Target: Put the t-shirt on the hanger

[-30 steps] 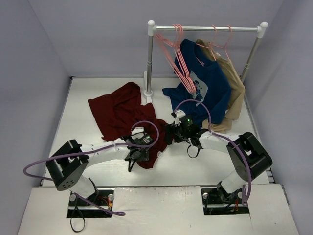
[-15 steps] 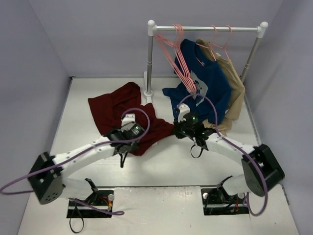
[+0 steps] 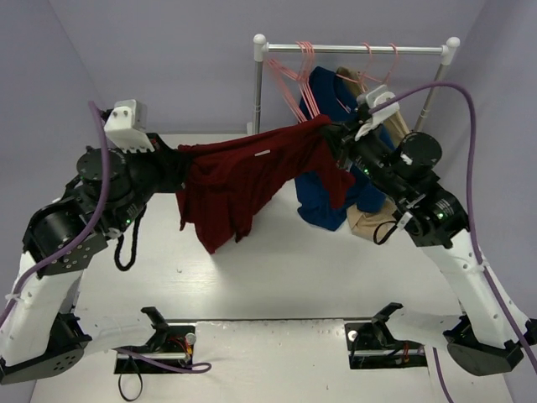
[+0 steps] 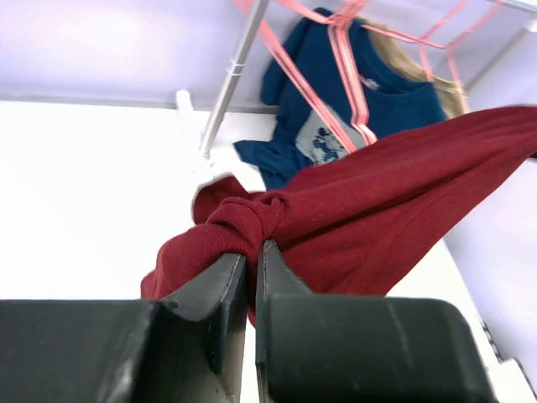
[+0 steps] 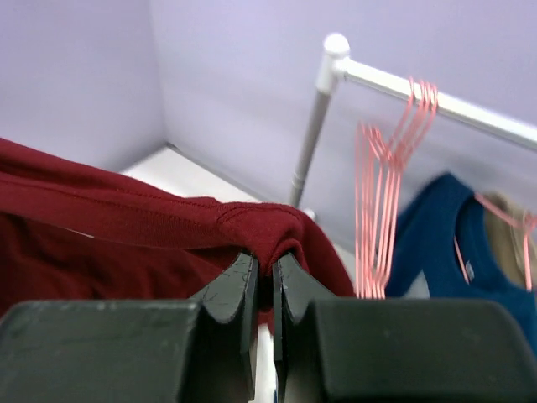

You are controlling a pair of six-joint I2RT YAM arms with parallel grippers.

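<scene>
The left gripper [image 4: 252, 252] has its jaws drawn narrow, pinching a bunched, knotted wad of the t-shirt [image 4: 377, 210]. The right gripper [image 5: 267, 264] is likewise nearly closed, clamping a folded, stitched edge of the same cloth.

In the top view the t-shirt [image 3: 243, 176] hangs in the air between the left gripper [image 3: 178, 164] and the right gripper [image 3: 336, 138]. Its upper edge is pulled into a taut band and the rest droops in soft folds above the table [image 3: 277, 269]. It is maroon, matte knit and floppy, with a small pale tag near the top edge.

The t-shirt spans the space in front of the rack [image 3: 352, 49]. Its left end lies out past the rack's left post, and its right end is up by the lower tips of the hangers [image 3: 304, 84]. Whether cloth and wire touch cannot be told.

The rack has a white rail with rounded end caps on grey posts. The hangers [image 5: 386, 193] are thin pink wire triangles, bunched near the rail's left end. Further right on the rack hang a navy garment [image 3: 317, 201] with a pale printed patch and a tan garment [image 3: 365, 220], both on pink hangers and partly behind the right arm.
</scene>
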